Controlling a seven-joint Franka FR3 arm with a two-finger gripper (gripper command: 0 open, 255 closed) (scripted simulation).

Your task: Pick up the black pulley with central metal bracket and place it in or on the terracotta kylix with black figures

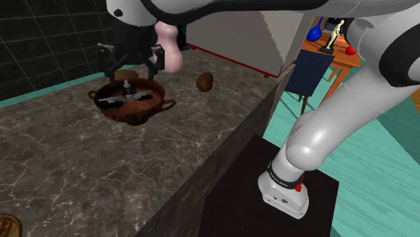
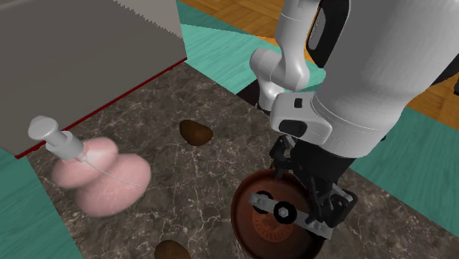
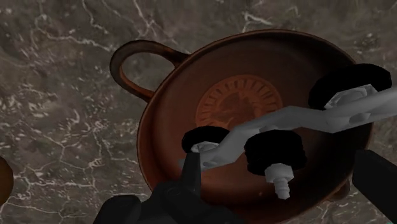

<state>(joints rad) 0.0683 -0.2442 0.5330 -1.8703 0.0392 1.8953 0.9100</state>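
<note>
1. Currently the black tool hangs directly over the kylix, with its two fingers spread wide and clasping nothing.
2. Pulley: black wheels on a grey metal bracket. It lies inside the kylix bowl. In the shoulder view it sits below the fingertips and apart from them.
3. Wrist view: the pulley lies slantwise across the bowl, between the spread fingers. Three black wheels show along the bracket. One end of the bracket comes just beside the other finger; contact there cannot be told.
4. Kylix: reddish-brown, with loop handles and a round figured medallion at the centre of its floor. It stands upright on the dark marbled worktop.
5. Second exterior view: the tool is above the kylix, and the pulley rests within the rim.
6. Surroundings: a pink gourd-shaped vessel with a grey stopper sits on the worktop, well apart from the kylix. One brown lump lies near the vessel, and a second lump lies near the kylix.
</note>
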